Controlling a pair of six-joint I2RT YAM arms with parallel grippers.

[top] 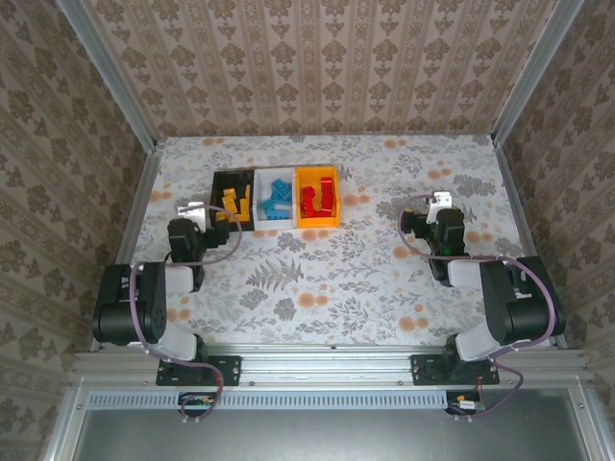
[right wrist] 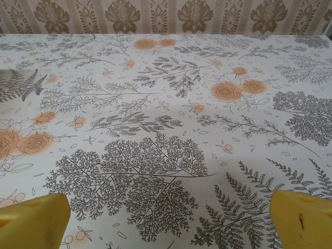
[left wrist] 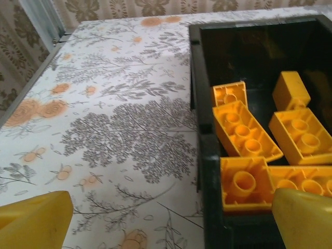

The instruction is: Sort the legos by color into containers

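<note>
Here the counter (top: 317, 279) carries the black bin (top: 217, 192), white bin (top: 276, 226) and orange-yellow bin (top: 317, 224) touching in a row, holding orange legos (left wrist: 244, 127), blue legos (top: 277, 200) and red legos (top: 317, 197). The left end effector (left wrist: 168, 223), fingers apart, hangs by the black bin's near left corner. The right end effector (right wrist: 168, 220), also spread, hangs well to their right.

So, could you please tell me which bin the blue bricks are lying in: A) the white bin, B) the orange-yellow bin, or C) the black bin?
A: in the top view the blue bricks lie in the white bin, the middle one, while the black bin holds orange bricks and the orange-yellow bin holds red bricks.
</note>
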